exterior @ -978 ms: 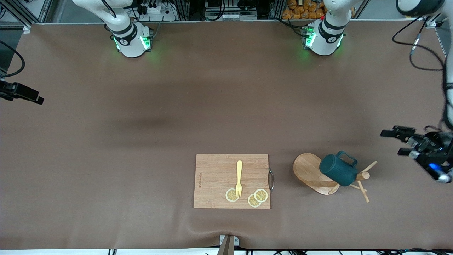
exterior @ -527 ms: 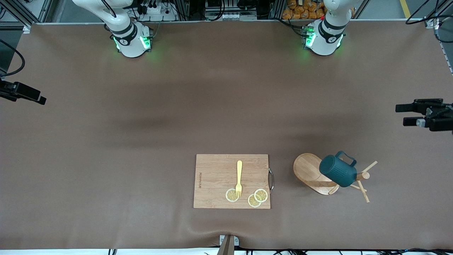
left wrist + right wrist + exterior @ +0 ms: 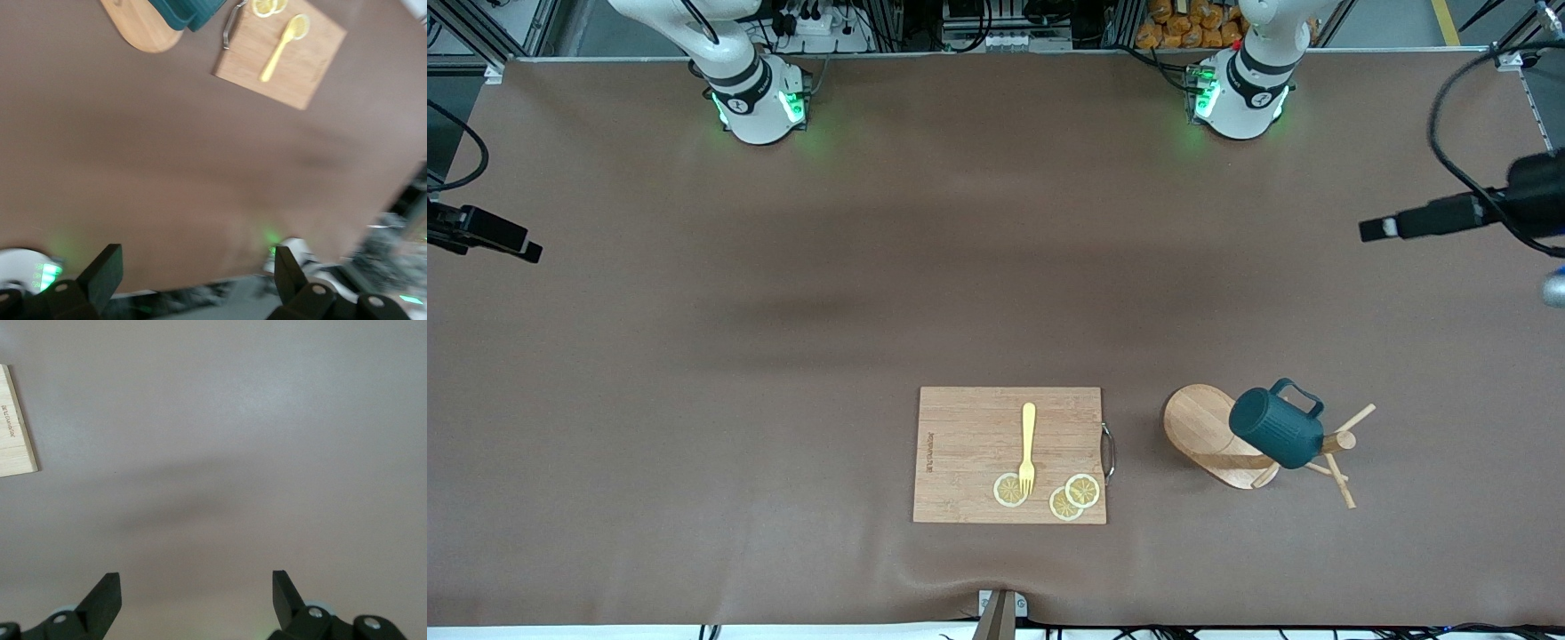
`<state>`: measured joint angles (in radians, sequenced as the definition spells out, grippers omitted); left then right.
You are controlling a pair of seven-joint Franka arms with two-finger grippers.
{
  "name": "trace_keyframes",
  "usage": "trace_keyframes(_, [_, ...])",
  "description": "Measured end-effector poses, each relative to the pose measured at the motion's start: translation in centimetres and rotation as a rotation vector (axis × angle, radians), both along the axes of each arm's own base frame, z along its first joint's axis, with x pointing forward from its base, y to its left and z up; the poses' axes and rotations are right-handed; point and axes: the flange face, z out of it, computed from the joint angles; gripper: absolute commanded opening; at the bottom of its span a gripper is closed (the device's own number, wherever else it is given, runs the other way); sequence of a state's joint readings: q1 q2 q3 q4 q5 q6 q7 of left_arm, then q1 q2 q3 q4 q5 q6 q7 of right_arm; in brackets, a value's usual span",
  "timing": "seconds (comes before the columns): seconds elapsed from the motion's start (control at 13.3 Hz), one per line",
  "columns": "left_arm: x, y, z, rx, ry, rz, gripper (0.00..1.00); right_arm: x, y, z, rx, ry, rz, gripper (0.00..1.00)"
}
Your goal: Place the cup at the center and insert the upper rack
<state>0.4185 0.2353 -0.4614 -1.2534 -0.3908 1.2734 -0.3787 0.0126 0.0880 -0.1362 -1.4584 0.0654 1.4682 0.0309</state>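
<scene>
The dark-green ribbed cup [image 3: 1276,429] hangs on the upright wooden peg rack [image 3: 1218,436], beside the bamboo cutting board [image 3: 1009,454]. Both the left gripper [image 3: 193,273] and right gripper [image 3: 195,590] gape wide, high over bare desk [image 3: 871,267]. Whichever stage this is, the cup sits off centre.

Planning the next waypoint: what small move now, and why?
Probably just hold. The cup rests on the wooden rack toward the left arm's end, off centre, which fits before or after the job. Left tool, open, is over bare table there; right tool, open, waits at its end.
</scene>
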Motion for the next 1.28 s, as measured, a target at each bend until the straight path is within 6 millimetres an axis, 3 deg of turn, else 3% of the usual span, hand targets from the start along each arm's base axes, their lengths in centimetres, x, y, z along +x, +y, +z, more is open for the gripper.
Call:
trace_keyframes(0.15, [-1.3, -1.8, 0.4, 0.159, -0.056, -0.115, 1.00, 0.0, 0.0, 0.0, -0.006, 0.003, 0.001, 1.00])
trace_keyframes(0.3, [-1.7, -2.4, 0.4, 0.245, -0.082, -0.164, 1.00, -0.1, 0.3, -0.1, -0.006, 0.009, 0.006, 1.00])
trace_keyframes(0.75, [-2.2, -0.7, -0.7, 0.356, -0.187, -0.170, 1.00, -1.5, 2.4, 2.3, -0.003, -0.010, 0.046, 1.00])
trace_keyframes(1.28, [-4.8, 1.1, 0.1, 0.354, -0.245, -0.147, 1.00, -2.9, 1.7, 0.4, -0.040, 0.026, 0.043, 1.00])
